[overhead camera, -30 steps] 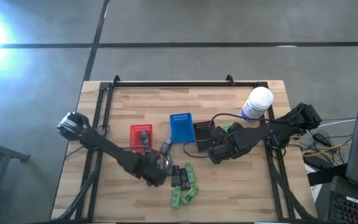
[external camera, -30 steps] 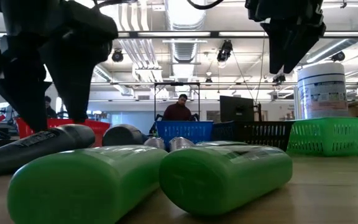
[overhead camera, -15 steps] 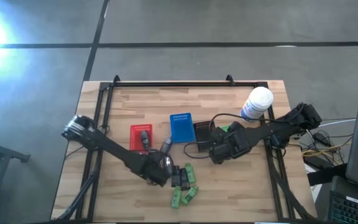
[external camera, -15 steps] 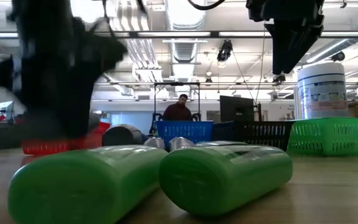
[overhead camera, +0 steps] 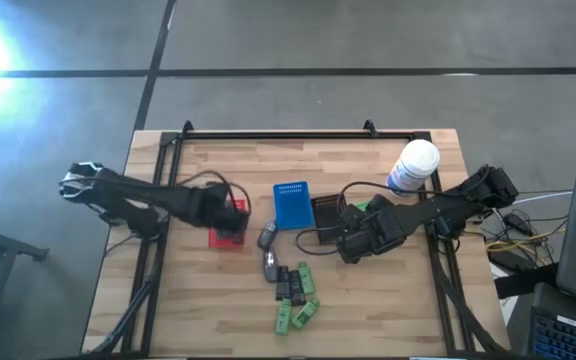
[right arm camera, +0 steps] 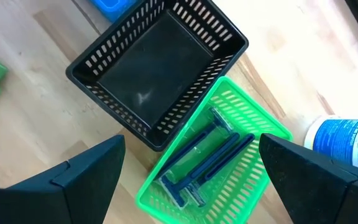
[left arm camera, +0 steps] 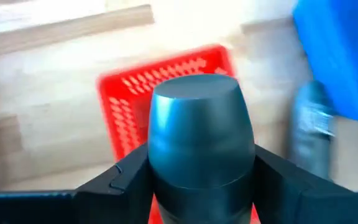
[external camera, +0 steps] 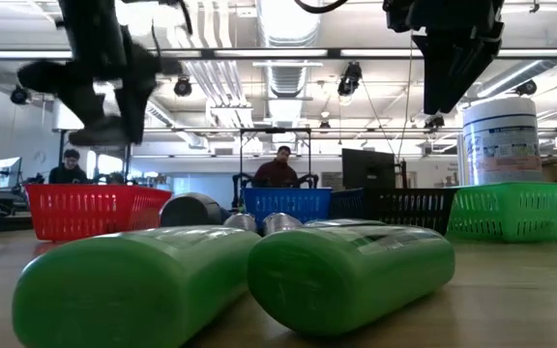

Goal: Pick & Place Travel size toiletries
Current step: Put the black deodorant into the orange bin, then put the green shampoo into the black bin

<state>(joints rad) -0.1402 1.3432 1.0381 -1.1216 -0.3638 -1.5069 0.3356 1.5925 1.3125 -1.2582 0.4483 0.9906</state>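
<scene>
My left gripper (overhead camera: 234,213) hangs over the red basket (overhead camera: 226,238), shut on a grey rounded toiletry (left arm camera: 201,124). In the low view this item (external camera: 100,130) is well above the red basket (external camera: 90,210). Two more grey ones (overhead camera: 267,237) (overhead camera: 270,265) lie on the table. Near the front edge lie slim black ones (overhead camera: 285,286) and green bottles (overhead camera: 296,312), two of which fill the low view (external camera: 346,266). My right gripper (right arm camera: 191,143) stands open above the black basket (right arm camera: 157,74) and the green basket (right arm camera: 213,165), touching nothing. My left gripper pinches the grey toiletry by its two opposite sides (left arm camera: 157,168) between its two fingers (left arm camera: 117,180). The item's rounded end sticks out past the fingertips. It is lifted clear, tilted, above the red basket.
A blue basket (overhead camera: 291,203) stands right of the red one. The green basket holds blue razors (right arm camera: 204,155). A big white canister (overhead camera: 413,165) stands at the far right. Bare wood lies at the near left. People (external camera: 280,169) are in the room behind.
My left gripper has taken hold of a grey toiletry that lay near the black and green ones. It has lifted it clear of the table and carried it up and toward the far left, over the red basket.
</scene>
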